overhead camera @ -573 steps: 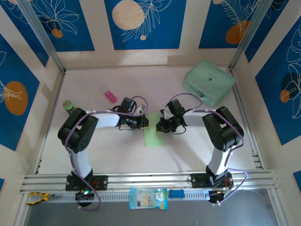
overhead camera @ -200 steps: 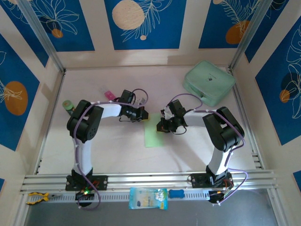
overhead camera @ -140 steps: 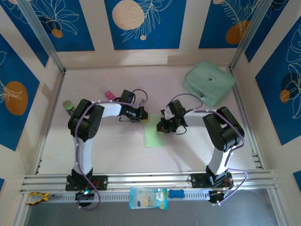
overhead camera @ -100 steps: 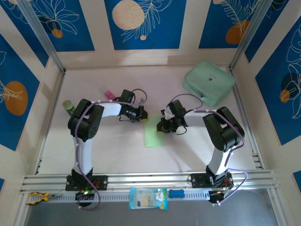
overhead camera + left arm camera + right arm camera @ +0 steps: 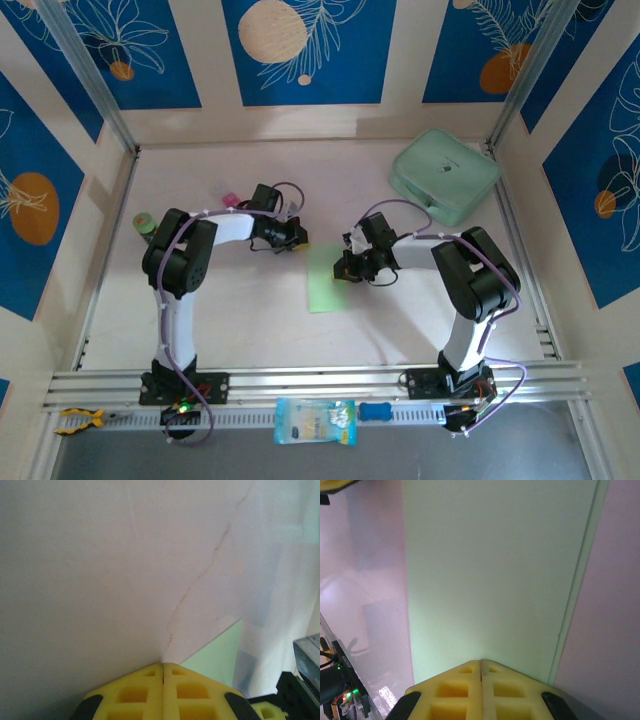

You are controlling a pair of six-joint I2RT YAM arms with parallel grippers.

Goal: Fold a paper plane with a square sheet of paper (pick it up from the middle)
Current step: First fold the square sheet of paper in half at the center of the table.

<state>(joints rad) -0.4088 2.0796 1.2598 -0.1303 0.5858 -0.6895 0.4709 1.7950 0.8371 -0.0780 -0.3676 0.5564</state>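
Square sheet of paper (image 5: 322, 284) is lying flat on the table (image 5: 240, 320), about mid-table between my two grippers. It is showing as a narrow pale-green strip running near-to-far. On the right wrist cam the paper (image 5: 495, 570) is taking up most of the frame. A long straight line is running down its right side with a thin band of green beyond it. That looks like one layer lying over another, but I can't confirm. My right gripper's closed tip is over it.

Left gripper (image 5: 297, 237) is sitting just off the strip's far left corner, over bare table. Its jaws are fully closed, yellow pads (image 5: 135, 692) pressing together and gripping nothing. On the left wrist cam a thin reddish hairline mark is running away from the tip across the white table. A corner of the paper (image 5: 215, 657) is showing just right of the tip, not under it.

Right gripper (image 5: 341, 270) is sitting at the strip's right edge, toward the far end. Its jaws are also fully closed, with nothing between them. On its own cam the tip (image 5: 481, 662) is over the green. I can't tell whether it is touching the paper or hovering just above.

Both arms are bending inward, with the grippers near each other but apart.

Other items:
- Mint-green zip case (image 5: 445, 174) is lying in the far right corner, well apart from the paper.
- Small pink item (image 5: 228, 201) is lying just beyond my left forearm.
- Snack packet (image 5: 314, 421) and yellow-handled pliers (image 5: 78, 420) are lying on the near rail.
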